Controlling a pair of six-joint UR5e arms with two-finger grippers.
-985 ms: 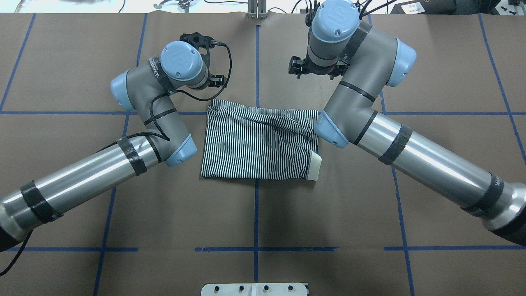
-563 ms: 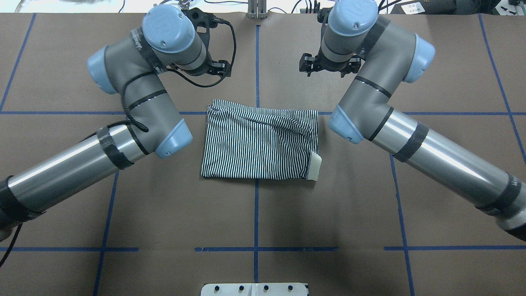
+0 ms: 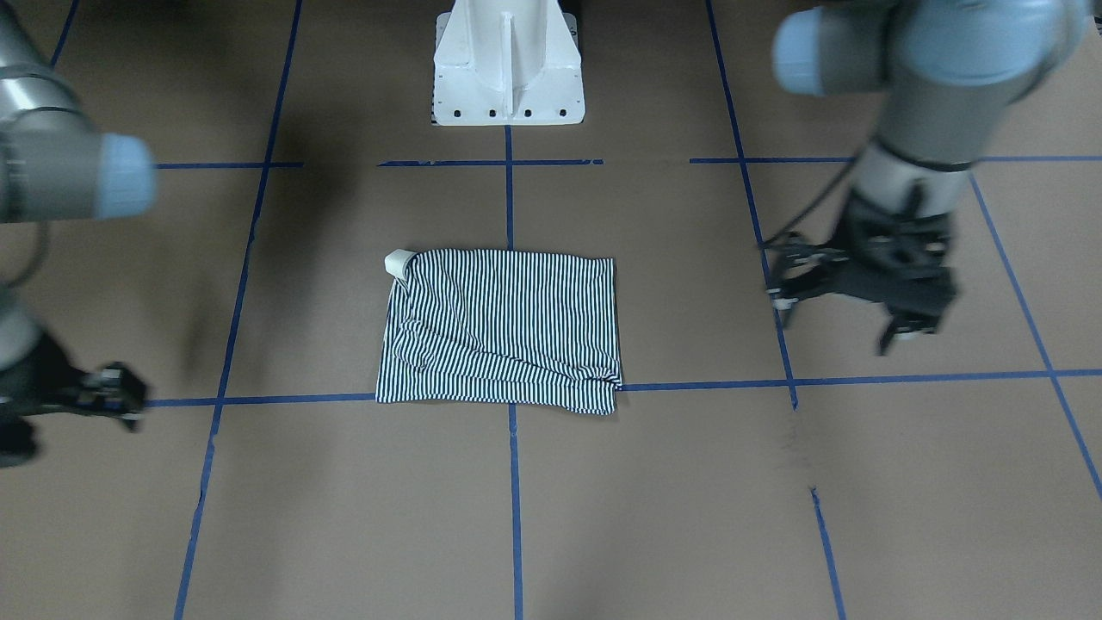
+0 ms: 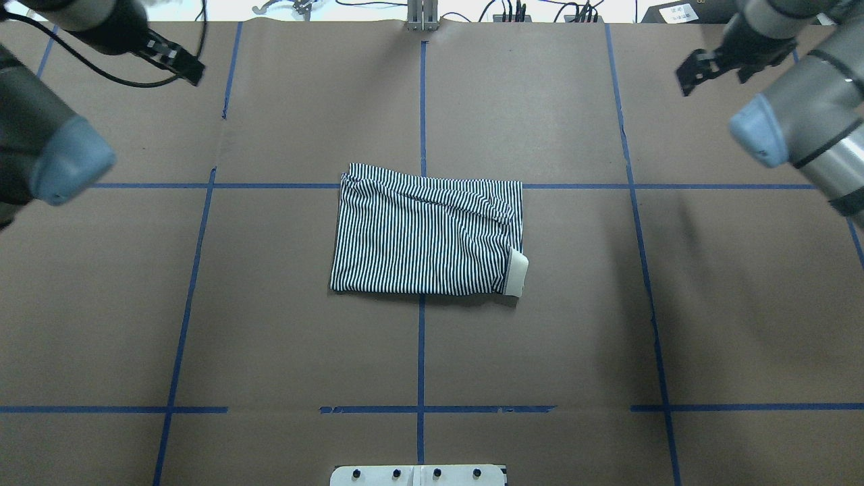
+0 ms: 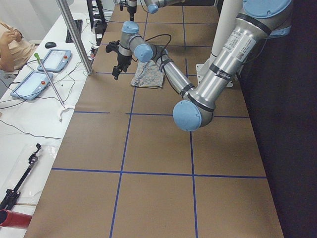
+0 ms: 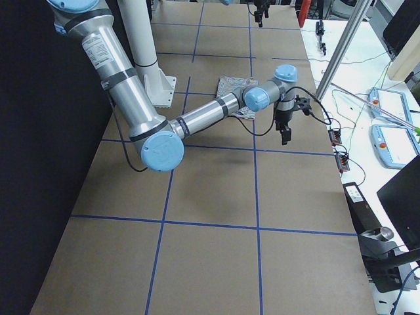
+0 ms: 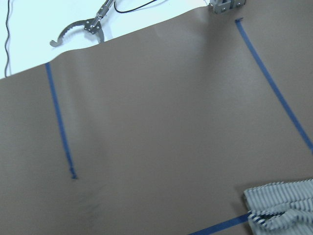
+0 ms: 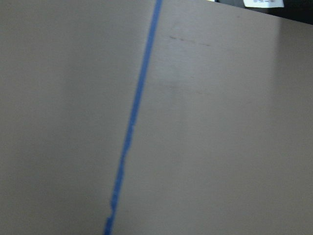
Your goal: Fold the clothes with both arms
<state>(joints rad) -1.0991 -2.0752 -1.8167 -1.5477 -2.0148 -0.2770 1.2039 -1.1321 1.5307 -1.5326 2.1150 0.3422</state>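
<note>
Left gripper [image 4: 172, 61] now withdrawn to 10 o'clock, right gripper [image 4: 705, 67] to 2 o'clock of the folded shirt [image 4: 425, 229]; I read both claws apart, empty. Folding appears complete.

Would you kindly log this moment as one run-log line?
shirt: folded on table | left gripper: open, empty, clear | right gripper: open, empty, clear

Left arm [image 3: 925, 120], right arm [image 4: 803, 101]: grey-silver tubes, light-blue caps [image 4: 67, 169], black bands [image 4: 850, 201], black cable [image 4: 101, 78].
</note>
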